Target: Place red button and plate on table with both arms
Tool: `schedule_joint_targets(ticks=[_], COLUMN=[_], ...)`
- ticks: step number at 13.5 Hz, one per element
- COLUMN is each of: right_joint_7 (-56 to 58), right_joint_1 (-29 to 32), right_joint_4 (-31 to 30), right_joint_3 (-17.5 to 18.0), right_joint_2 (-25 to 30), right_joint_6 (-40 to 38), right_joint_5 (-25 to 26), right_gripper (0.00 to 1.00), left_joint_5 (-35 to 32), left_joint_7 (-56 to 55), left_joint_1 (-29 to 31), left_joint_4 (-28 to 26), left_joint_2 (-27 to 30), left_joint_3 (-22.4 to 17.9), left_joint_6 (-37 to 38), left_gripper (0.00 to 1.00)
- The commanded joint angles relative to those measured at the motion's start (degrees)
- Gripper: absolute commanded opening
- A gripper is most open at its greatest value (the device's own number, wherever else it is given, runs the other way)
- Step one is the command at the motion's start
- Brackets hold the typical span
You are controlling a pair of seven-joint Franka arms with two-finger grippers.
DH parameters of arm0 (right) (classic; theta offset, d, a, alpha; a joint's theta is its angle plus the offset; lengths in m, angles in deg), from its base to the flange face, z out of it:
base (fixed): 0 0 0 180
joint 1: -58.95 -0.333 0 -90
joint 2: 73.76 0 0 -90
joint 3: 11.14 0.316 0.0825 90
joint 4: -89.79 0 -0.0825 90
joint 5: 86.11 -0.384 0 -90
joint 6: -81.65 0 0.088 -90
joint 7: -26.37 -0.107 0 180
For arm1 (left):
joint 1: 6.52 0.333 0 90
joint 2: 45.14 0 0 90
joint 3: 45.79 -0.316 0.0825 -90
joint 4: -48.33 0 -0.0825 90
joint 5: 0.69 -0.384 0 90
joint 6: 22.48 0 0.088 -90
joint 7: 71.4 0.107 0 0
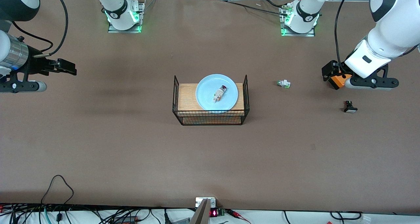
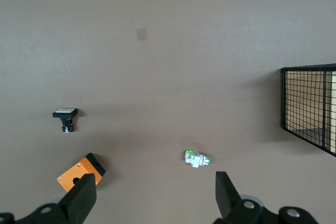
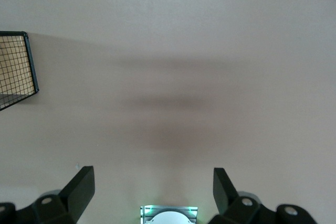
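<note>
The light-blue plate (image 1: 206, 97) rests on the wooden bottom inside a wire crate (image 1: 210, 119) at the middle of the brown table (image 1: 131, 145). The red button (image 1: 219, 94) lies on its side in the plate. My left gripper (image 1: 329, 73) hangs open and empty above the table toward the left arm's end, with an orange block (image 1: 338, 80) by its finger. Its fingers (image 2: 81, 198) stand wide apart in the left wrist view. My right gripper (image 1: 68, 67) hangs open and empty above the right arm's end, its fingers (image 3: 81, 188) wide apart. The plate and red button are out of both wrist views.
A white-and-green switch with a greenish cap (image 1: 283, 83) lies between the crate and my left gripper; it also shows in the left wrist view (image 2: 197, 158). A black switch with a white cap (image 1: 350, 107) lies nearer the front camera, also in the left wrist view (image 2: 65, 118). Cables run along the front edge.
</note>
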Motion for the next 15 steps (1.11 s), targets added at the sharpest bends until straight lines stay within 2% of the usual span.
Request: schedule_joint_targets(ticks=[1, 5, 7, 9, 10, 13, 15], right_joint_7=[-0.2, -0.2, -0.2, -0.2, -0.2, 0.0, 0.0], right_joint_1=[0.1, 0.0, 0.1, 0.1, 0.2, 0.2, 0.2], right_joint_4=[1.1, 1.1, 1.1, 1.1, 1.1, 1.1, 1.1], right_joint_3=[0.2, 0.2, 0.2, 0.2, 0.2, 0.2, 0.2], right_joint_2=[0.0, -0.1, -0.4, -0.4, -0.4, -0.4, -0.4], right_joint_6=[-1.0, -0.8, -0.8, -0.6, -0.5, -0.5, -0.5], right_joint_5=[0.3, 0.4, 0.4, 0.4, 0.3, 0.2, 0.1], right_gripper=[1.0, 1.0, 1.0, 1.0, 1.0, 1.0, 1.0], left_joint_5=[0.0, 0.0, 0.7, 1.8, 3.4, 4.2, 7.4], left_joint_7=[1.5, 0.6, 0.8, 0.8, 0.6, -0.3, -5.3], left_joint_1=[0.6, 0.6, 0.1, -1.2, -2.3, -6.5, -11.0], left_joint_4=[0.3, 0.3, 0.4, 3.9, 7.3, 13.8, 17.3], left_joint_2=[-0.1, -0.1, -0.2, -1.5, -3.5, -8.7, -12.1], left_joint_3=[0.1, 0.6, 0.7, 1.9, 3.0, 6.8, 7.5], left_joint_6=[0.0, 0.8, 5.1, 10.3, 11.3, 11.3, 10.8], left_gripper=[1.0, 1.0, 1.0, 1.0, 1.0, 1.0, 1.0])
